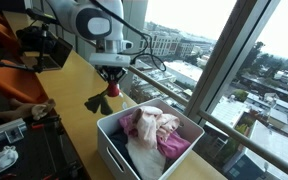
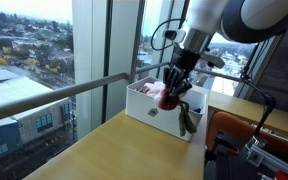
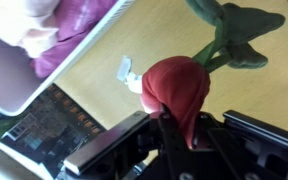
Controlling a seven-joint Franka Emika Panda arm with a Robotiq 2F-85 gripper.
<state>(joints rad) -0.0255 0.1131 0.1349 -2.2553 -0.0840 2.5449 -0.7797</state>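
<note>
Wood tbl by tall windows, daylight.

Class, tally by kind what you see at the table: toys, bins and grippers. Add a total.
red toy: 1
white bin: 1
gripper: 1
Total: 3
The clothes in the bin overlap too much to count.
</note>
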